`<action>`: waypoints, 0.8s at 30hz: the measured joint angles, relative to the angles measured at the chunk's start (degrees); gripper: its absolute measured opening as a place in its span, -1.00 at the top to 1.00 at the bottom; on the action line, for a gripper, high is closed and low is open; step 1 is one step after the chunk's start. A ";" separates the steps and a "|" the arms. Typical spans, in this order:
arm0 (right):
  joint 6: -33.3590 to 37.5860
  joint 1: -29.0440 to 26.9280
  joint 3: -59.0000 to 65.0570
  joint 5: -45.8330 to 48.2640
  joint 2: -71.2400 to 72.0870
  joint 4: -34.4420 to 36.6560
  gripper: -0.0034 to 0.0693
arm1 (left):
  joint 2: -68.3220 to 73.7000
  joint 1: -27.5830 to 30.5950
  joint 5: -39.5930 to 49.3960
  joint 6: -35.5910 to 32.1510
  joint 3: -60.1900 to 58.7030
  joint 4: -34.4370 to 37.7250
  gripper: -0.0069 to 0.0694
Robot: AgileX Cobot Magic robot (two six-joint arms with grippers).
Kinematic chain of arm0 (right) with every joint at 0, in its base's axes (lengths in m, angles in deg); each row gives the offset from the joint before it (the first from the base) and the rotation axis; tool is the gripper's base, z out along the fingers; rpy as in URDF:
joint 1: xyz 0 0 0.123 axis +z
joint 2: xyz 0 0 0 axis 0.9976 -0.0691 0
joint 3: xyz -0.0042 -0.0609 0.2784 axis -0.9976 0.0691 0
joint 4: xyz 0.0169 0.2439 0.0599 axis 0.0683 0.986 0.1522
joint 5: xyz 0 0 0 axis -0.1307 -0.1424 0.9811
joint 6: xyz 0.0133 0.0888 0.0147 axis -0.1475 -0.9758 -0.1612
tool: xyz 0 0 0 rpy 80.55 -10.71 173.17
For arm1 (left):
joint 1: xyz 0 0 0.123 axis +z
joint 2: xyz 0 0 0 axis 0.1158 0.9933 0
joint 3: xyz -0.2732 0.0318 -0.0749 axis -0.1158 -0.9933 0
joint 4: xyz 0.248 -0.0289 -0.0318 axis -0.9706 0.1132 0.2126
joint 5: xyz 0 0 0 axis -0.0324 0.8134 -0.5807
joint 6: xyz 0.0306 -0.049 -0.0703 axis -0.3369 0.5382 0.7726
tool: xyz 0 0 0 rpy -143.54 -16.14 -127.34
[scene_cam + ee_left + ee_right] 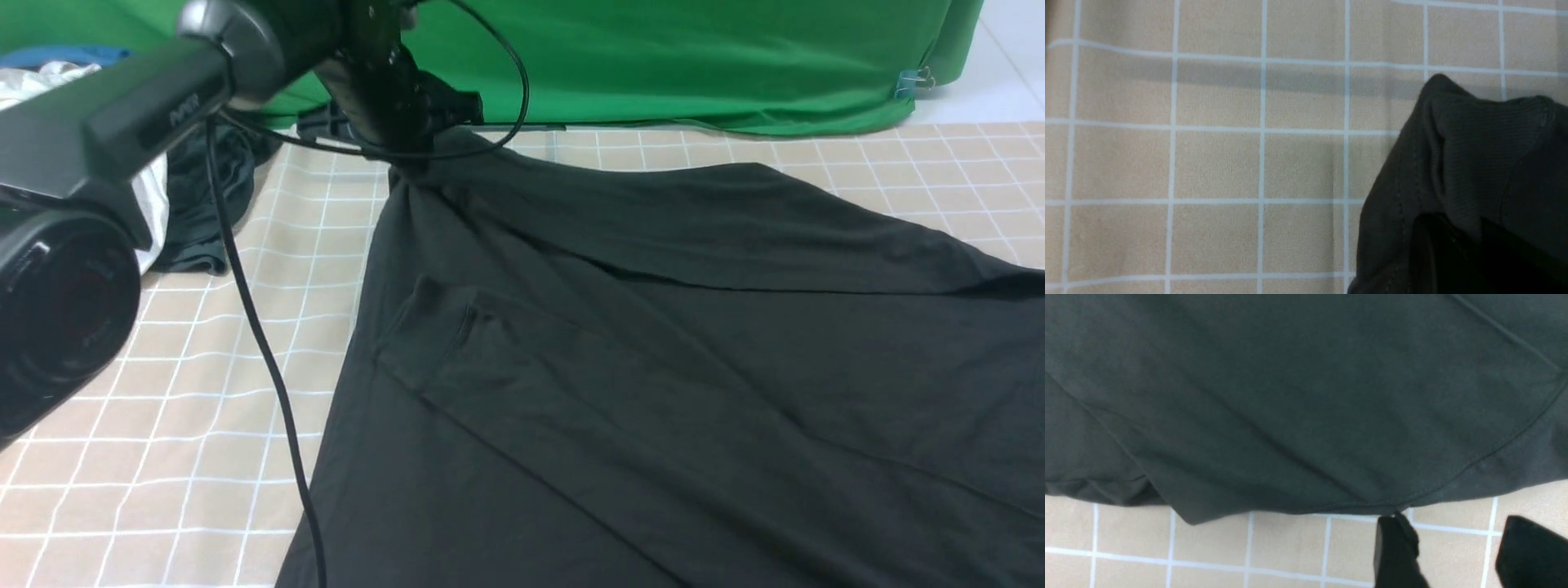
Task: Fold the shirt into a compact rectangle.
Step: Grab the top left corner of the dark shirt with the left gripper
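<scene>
Evidently left end effector (398,162) clamps the shirt (653,367).

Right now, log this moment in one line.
shirt: spread on checked cloth, not yet compact | left claw: shut on shirt's far corner | right claw: open beside shirt edge, empty
</scene>
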 joint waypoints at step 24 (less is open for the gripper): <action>-0.05 0.00 0.00 2.77 0.00 0.66 -0.13 | 5.91 0.06 -0.12 2.26 -0.01 -1.07 -0.26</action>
